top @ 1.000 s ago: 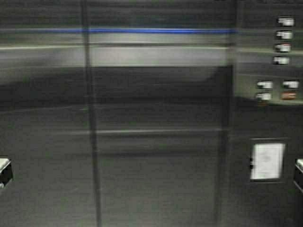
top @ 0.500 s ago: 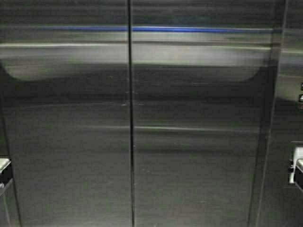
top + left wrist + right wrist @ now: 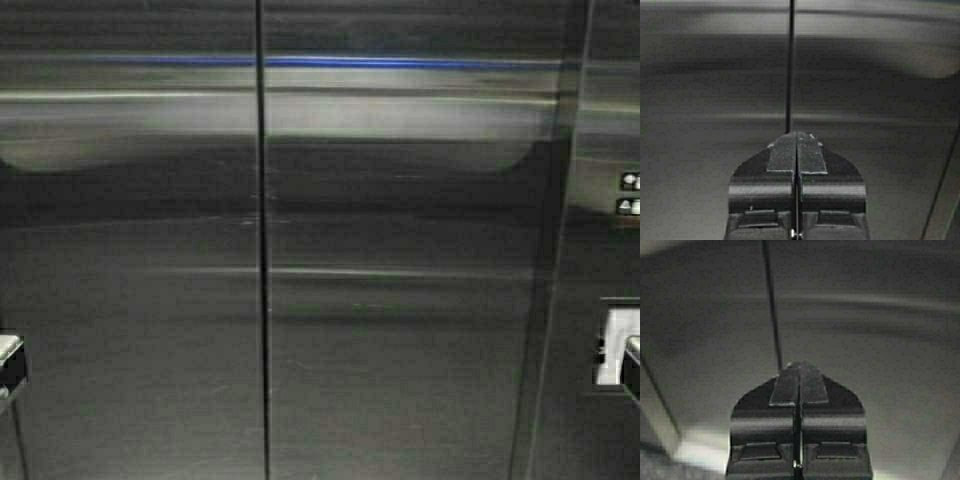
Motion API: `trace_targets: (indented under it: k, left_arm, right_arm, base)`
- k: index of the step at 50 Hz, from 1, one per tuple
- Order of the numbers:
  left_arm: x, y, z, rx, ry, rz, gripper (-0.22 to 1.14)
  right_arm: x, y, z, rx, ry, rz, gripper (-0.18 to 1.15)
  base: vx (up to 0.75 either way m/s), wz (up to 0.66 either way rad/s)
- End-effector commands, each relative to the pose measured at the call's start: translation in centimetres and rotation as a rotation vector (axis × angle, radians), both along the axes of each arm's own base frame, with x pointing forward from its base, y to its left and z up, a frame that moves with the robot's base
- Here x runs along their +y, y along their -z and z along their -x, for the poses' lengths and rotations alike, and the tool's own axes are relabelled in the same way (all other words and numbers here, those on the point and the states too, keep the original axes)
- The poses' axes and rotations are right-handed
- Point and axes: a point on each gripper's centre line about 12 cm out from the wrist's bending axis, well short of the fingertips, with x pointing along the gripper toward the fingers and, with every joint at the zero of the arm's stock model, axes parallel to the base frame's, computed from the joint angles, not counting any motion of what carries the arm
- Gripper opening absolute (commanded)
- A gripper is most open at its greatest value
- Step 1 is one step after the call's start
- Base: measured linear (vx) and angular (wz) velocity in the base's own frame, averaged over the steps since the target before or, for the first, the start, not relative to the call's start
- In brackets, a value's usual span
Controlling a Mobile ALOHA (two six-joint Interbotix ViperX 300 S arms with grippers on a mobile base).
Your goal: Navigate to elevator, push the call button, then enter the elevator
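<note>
Black ribbed pads face each other on the left gripper (image 3: pixel 796 137), and its fingers are pressed together with nothing between them; the tip points straight at a dark vertical seam (image 3: pixel 789 65) in brushed steel. The right gripper (image 3: pixel 800 365) is the same: fingers closed flat on each other, empty, aimed at a steel surface crossed by a thin dark line.

Beyond both tips stands the elevator (image 3: pixel 400 300), its tall brushed stainless-steel double sliding doors shut and filling nearly the whole high view. The centre seam (image 3: pixel 262 250) runs from top to bottom a little left of the middle. Neither gripper touches the doors in the wrist views; a gap of bare steel shows ahead of each tip. A thin blue line (image 3: pixel 330 63) and a pale band of reflected light cross the doors near the top.

In the high view only a small part of each arm shows at the lower left and lower right edges. At the right edge, past the door's steel frame (image 3: pixel 545 300), a dark cabin panel (image 3: pixel 600 240) carries two small white-symbol buttons (image 3: pixel 629 182), and below them a white rectangular card (image 3: pixel 612 345) sits in a recess. The triangle-marked call button is the lower of the two.
</note>
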Motion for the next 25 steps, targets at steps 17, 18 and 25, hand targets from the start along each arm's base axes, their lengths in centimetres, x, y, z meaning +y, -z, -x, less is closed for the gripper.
trace_targets:
  k: [17, 18, 25]
  left_arm:
    - [-0.01, -0.49, 0.00, -0.018, 0.002, 0.014, 0.03]
    - [0.02, -0.43, 0.01, -0.016, 0.000, 0.014, 0.03]
    - [0.00, -0.52, 0.02, -0.019, 0.001, 0.017, 0.03]
  right_arm:
    - [0.07, -0.28, 0.20, -0.034, -0.008, -0.009, 0.06]
    - [0.03, -0.28, 0.18, -0.034, -0.006, -0.009, 0.06]
    - [0.03, -0.32, 0.18, -0.037, -0.007, -0.010, 0.06]
  base:
    - [0.00, -0.01]
    - [0.00, 0.00]
    - [0.00, 0.00]
